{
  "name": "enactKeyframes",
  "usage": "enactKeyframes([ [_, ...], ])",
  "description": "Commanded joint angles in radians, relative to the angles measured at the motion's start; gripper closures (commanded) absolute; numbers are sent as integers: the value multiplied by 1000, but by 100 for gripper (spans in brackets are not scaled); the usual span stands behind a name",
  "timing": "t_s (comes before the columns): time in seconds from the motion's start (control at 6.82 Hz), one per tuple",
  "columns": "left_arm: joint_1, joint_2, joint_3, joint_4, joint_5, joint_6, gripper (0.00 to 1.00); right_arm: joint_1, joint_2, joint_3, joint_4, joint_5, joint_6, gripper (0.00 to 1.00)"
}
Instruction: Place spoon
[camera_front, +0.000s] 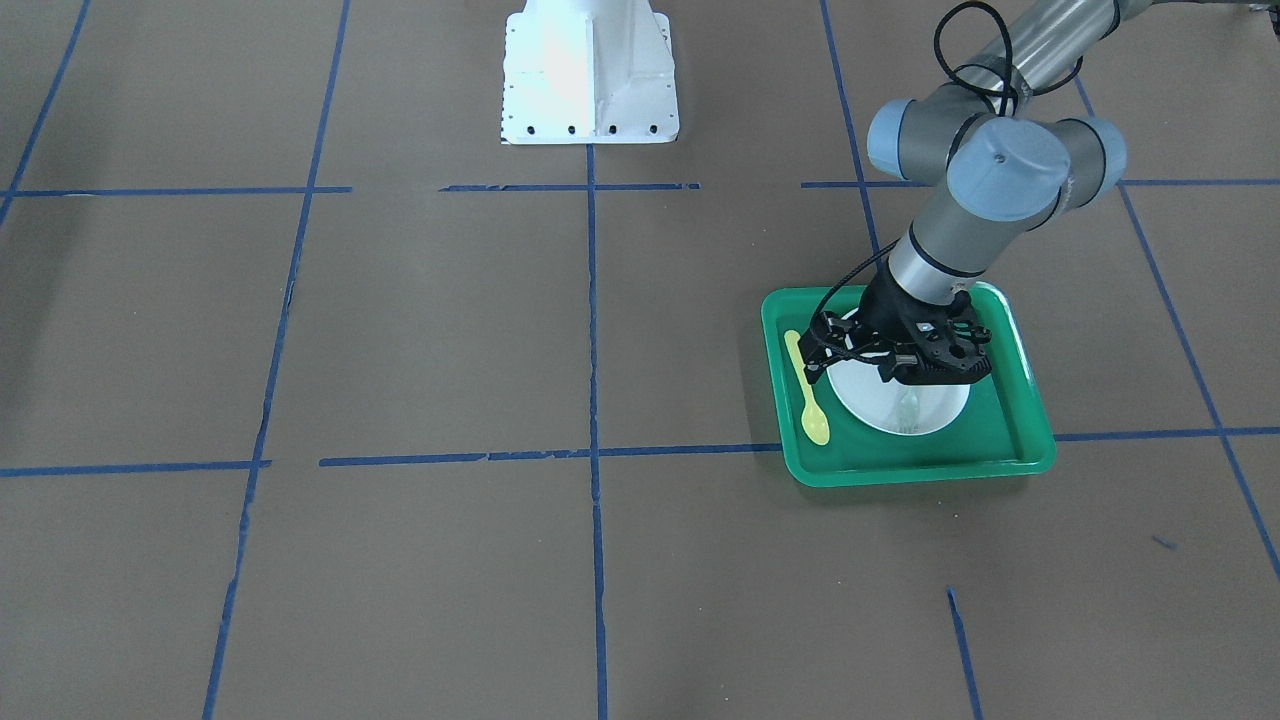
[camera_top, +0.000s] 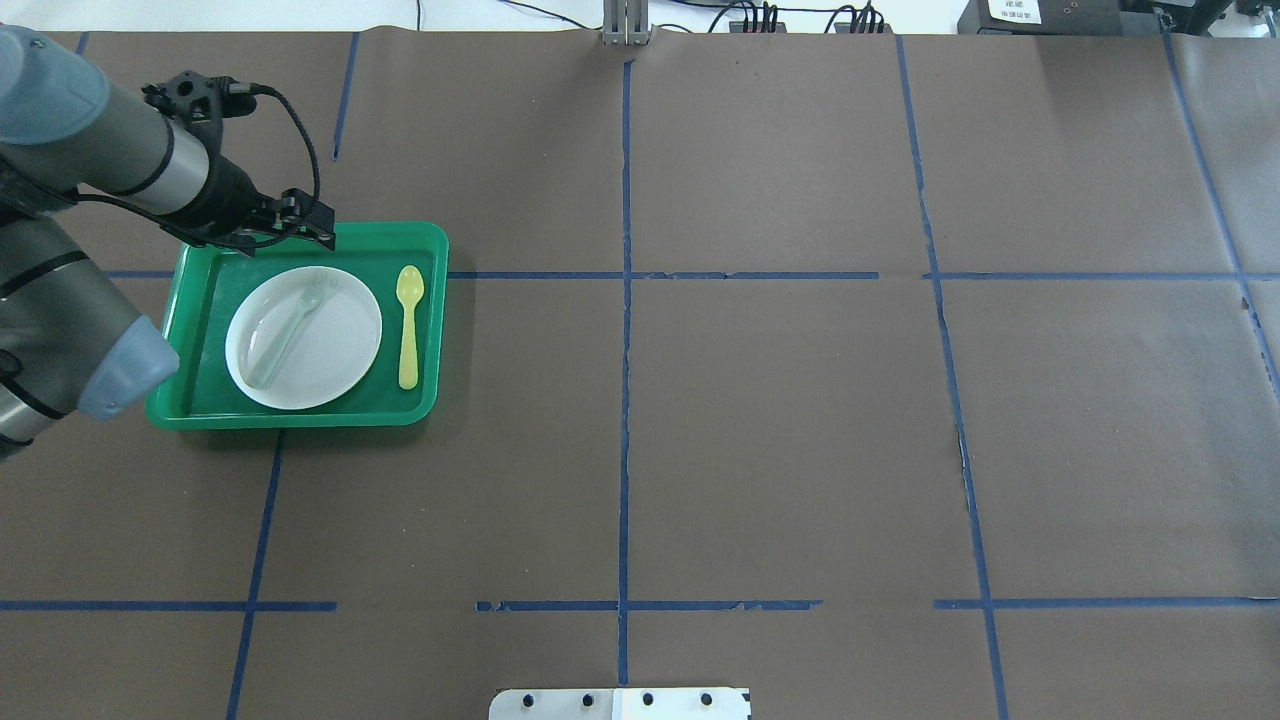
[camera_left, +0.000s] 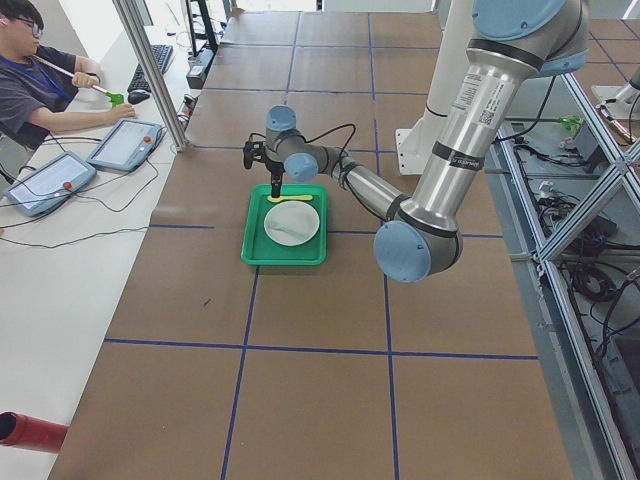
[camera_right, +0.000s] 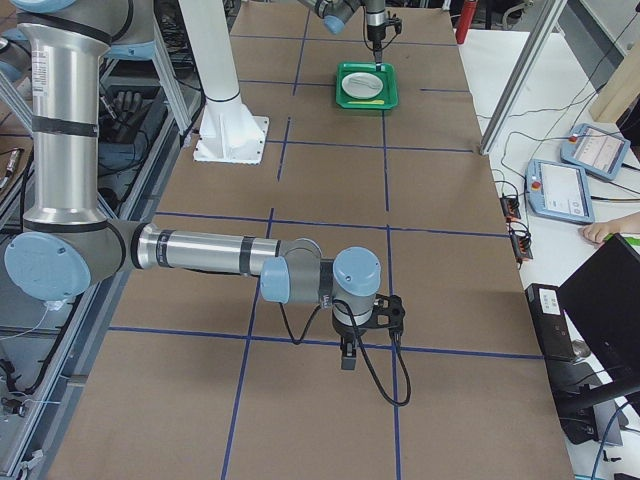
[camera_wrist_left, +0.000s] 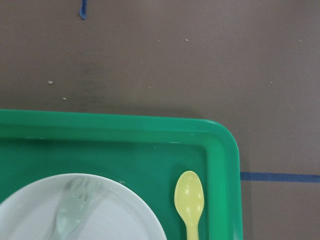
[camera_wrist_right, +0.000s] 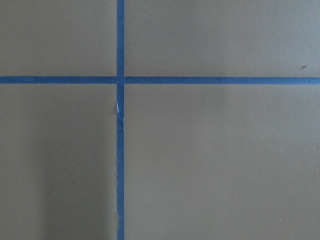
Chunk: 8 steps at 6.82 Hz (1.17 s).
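The pale-yellow spoon (camera_top: 409, 325) lies flat in the green tray (camera_top: 190, 300), to the right of the white plate (camera_top: 340, 350), with its bowl toward the far edge. It also shows in the front view (camera_front: 808, 390) and the left wrist view (camera_wrist_left: 189, 197). A translucent fork (camera_top: 285, 330) lies on the plate. My left gripper (camera_front: 898, 365) hangs above the tray, open and empty, clear of the spoon. My right gripper (camera_right: 347, 358) points down over bare table far from the tray, and I cannot tell whether it is open.
The tray sits on the brown paper table with blue tape lines (camera_top: 625, 275), on my left side. The white robot base (camera_front: 590, 75) stands at the table's near edge. An operator with tablets (camera_left: 40, 90) sits beyond the far edge.
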Motion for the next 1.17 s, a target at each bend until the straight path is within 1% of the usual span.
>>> enactKeyframes([
  [0.0,-140,105,-97,195,-27,326,0,0,0,0,-1,0,0,0],
  [0.15,-229,177,-114,225,-28,481,0,0,0,0,1,0,0,0],
  [0.29,-309,246,-107,248,-53,627,0,0,0,0,1,0,0,0],
  [0.44,-402,306,-93,278,-112,809,0,0,0,0,-1,0,0,0],
  [0.59,-485,352,-81,344,-163,853,0,0,0,0,1,0,0,0],
  [0.73,-542,360,-58,413,-183,867,0,0,2,-1,1,0,0,0],
  [0.88,-552,403,-61,411,-186,946,0,0,0,0,-1,0,0,0],
  [1.03,-596,409,-50,423,-186,1063,0,0,2,0,1,0,0,0],
])
